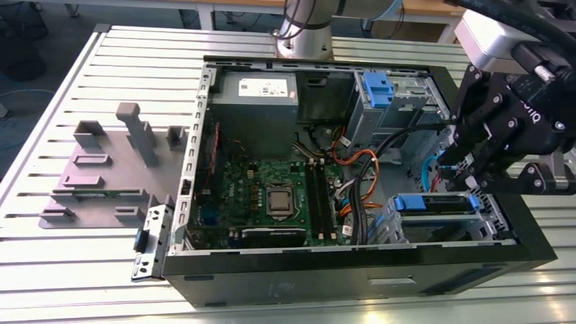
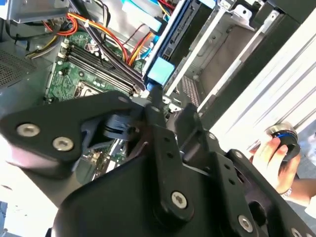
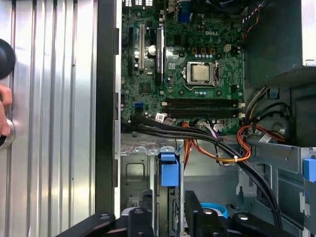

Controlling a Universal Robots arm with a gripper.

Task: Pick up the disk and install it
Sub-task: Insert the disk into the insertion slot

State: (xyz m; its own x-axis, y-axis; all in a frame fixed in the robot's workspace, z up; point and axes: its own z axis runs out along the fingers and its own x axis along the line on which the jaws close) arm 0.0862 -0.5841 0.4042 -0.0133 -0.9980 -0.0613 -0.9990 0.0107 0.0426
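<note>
Roughly 4 o'clock in the case [image 1: 360, 270]: disk [image 1: 432, 204] in drive bay, gripper [image 1: 454, 182] just above. Jaw state: cannot tell. Likely rigid, dense, shock-sensitive; grip metal flanks, not blue bracket.

The robot arm's gripper [image 1: 468, 177] is matte black, built from angular plates and linked bars, with white lettering printed on one side plate. Silver round-headed screws and pivot pins dot its joints. Above it sits a pale grey, box-shaped wrist housing [image 1: 490, 40], with thick black cables [image 1: 531, 23] curving over it and a ribbed silver fitting [image 1: 545, 73] beside them. The arm's base column [image 1: 306, 27] is a smooth silver-grey cylinder with a darker ring. In the second wrist view the gripper's black links [image 2: 163, 163] carry shiny silver screw heads, and a bluish-grey plastic part [image 2: 118, 128] shows between two plates.
</note>
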